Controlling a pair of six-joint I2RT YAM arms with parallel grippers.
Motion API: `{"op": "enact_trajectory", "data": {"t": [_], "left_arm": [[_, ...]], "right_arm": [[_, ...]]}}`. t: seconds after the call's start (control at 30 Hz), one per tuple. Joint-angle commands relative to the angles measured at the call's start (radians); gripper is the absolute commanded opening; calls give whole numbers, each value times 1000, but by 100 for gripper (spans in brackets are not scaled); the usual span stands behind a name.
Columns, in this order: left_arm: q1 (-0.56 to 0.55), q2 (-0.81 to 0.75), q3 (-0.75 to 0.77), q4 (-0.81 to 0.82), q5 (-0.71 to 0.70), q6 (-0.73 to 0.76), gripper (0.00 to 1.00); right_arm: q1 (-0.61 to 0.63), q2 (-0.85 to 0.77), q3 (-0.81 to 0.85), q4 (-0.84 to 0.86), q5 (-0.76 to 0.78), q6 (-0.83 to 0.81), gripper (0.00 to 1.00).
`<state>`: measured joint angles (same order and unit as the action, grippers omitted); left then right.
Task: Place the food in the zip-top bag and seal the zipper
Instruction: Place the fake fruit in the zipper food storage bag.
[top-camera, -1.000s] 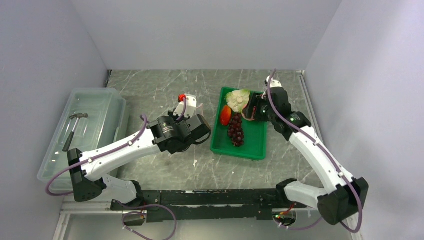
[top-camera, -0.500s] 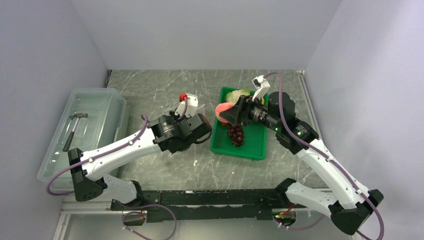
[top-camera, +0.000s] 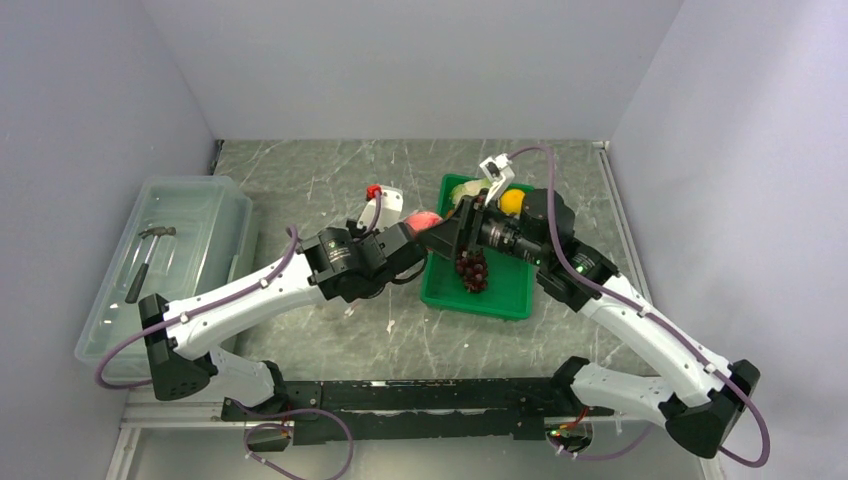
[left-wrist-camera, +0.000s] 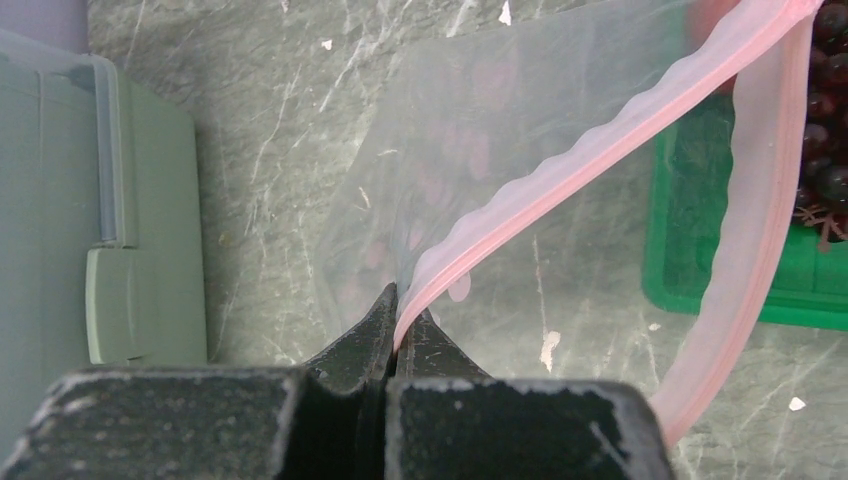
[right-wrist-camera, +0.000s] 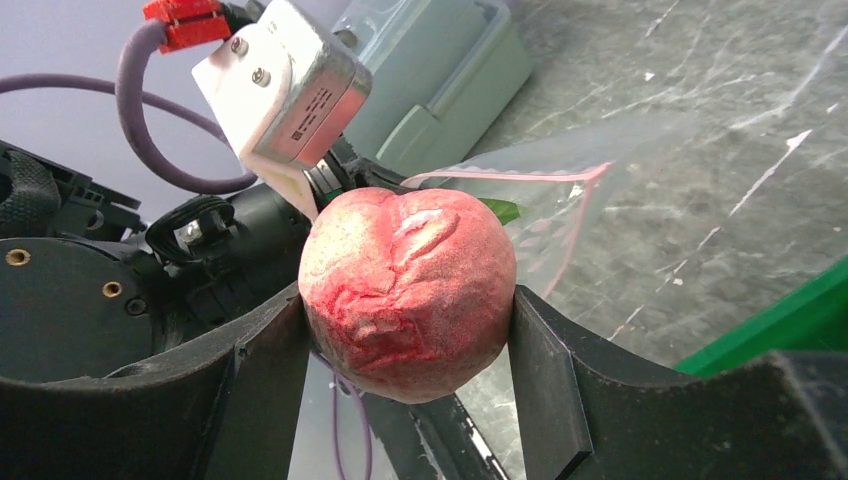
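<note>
The left tool (left-wrist-camera: 395, 300) is pinched tight on one lip of the narrow pale pink zipper strip (left-wrist-camera: 600, 150). It lifts that side of the clear, crinkly zip-top bag (left-wrist-camera: 500, 130) above the middle of the grey marbled tabletop (top-camera: 300, 170). My guess is that it holds the mouth apart so food can go in, and the strip's two lips do gape toward the right.

Facing that mouth, the right tool (right-wrist-camera: 405, 350) clamps a round, wrinkled red-pink toy fruit (right-wrist-camera: 400, 260), just short of the opening and not yet inside.

Further right, toward the tabletop's right edge, the green plastic tray (top-camera: 500, 300) holds the dark purple grape bunch (top-camera: 472, 268), the pale green-white leafy vegetable (top-camera: 463, 190) and the orange-yellow fruit (top-camera: 512, 201). All three are outside the bag.
</note>
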<state>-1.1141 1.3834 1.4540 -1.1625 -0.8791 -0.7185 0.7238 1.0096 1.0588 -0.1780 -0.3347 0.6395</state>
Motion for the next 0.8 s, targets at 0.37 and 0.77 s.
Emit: {"op": "enact_trajectory", "data": {"t": [0.37,0.77], "left_arm": [[3,1,63,36,60,11,0],[3,-22,53,56,54,13,0]], "right_arm": [[56,120,-51,135,36,23,45],[114,207,-45,111,108,3,45]]}}
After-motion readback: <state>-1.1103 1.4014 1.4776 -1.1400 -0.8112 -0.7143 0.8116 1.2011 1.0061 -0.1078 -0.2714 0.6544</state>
